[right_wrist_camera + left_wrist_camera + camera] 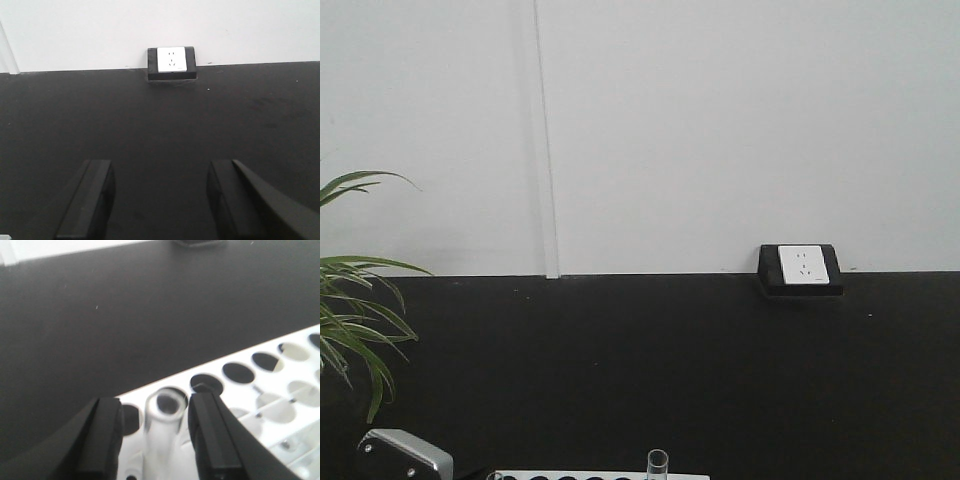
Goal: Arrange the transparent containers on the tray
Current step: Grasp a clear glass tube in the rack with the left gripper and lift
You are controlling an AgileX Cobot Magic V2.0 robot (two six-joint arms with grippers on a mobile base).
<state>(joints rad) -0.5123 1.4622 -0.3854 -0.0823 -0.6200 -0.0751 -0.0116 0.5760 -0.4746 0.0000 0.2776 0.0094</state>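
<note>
Between the two black fingers (pixel 102 440) of the left gripper (pixel 155 400) a clear test tube (pixel 162 432) stands upright in a hole of the white perforated rack (pixel 280 372), its round rim level with the fingertips. The jaws are parted around the tube rather than clamped: the finger on the picture's right sits just beside the glass, while a strip of rack and a dark hole show between the tube and the other finger. More round holes run along the rack's edge, away to the right of that view, and the black surface (pixel 125 305) stretches beyond them. From the front view only the tube's rim (pixel 658 462) pokes up at the bottom edge, above the top of the rack (pixel 600 476), with a grey rounded housing (pixel 405 455) low on the left and the green leaves of a plant (pixel 355 300) above it. The right gripper (pixel 160 170) hangs over bare black surface with its fingers set wide apart and nothing between them; it faces a white socket in a black box (pixel 171 62) at the foot of the white wall (pixel 150 25)
</note>
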